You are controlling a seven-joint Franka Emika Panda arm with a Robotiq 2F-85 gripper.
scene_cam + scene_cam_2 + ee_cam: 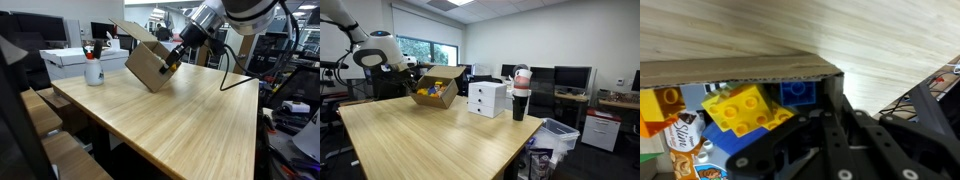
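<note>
Grip on a tipped box

Tabletop first: the pale wooden table [190, 125] spreads wide below; over its far end the brown cardboard box [148, 66] sits tipped, low corner close to the wood, touching or not I cannot tell; inside lie a yellow studded plastic brick [740, 108] and a blue plastic brick [795, 92]; my gripper [173, 60] is pinched tight on the box's wall. I judge a firm pinch and a slow wrist best, lest the bricks slide out.

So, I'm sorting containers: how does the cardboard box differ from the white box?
The cardboard box is brown; the white box is white. The cardboard box is tilted in the gripper; the white box stands level on the table. The cardboard box is open, toy bricks showing; the white box looks closed. Both are rectangular.
</note>
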